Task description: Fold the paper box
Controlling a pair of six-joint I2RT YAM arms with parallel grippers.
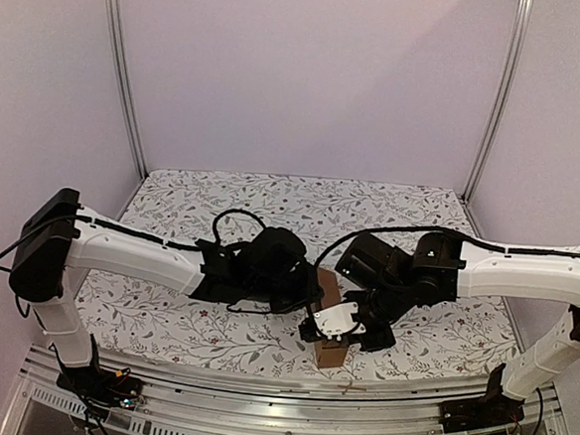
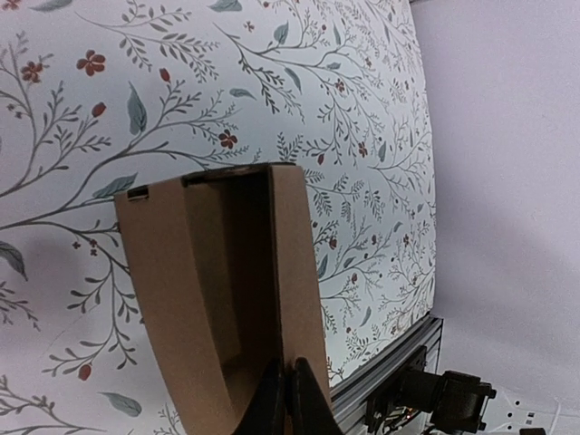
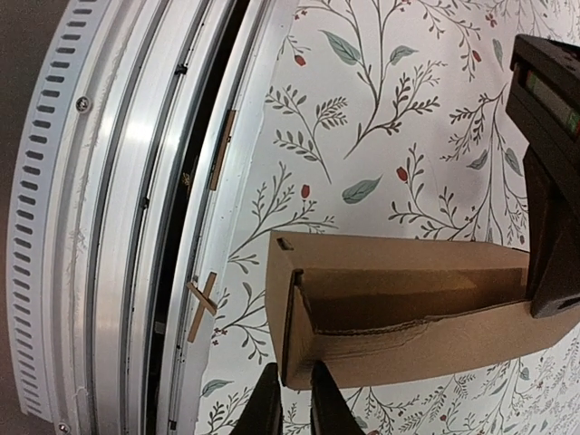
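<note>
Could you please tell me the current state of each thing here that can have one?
paper box: partly folded into an open trough, walls up, top not closed.
left claw: shut on the edge of one box wall.
right claw: shut on the box's long side wall.

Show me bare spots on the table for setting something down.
Free: the far strip of floral tablecloth along the pale back wall. Crowded: centre-front, where the left tool and right tool pinch the open brown cardboard box.
</note>
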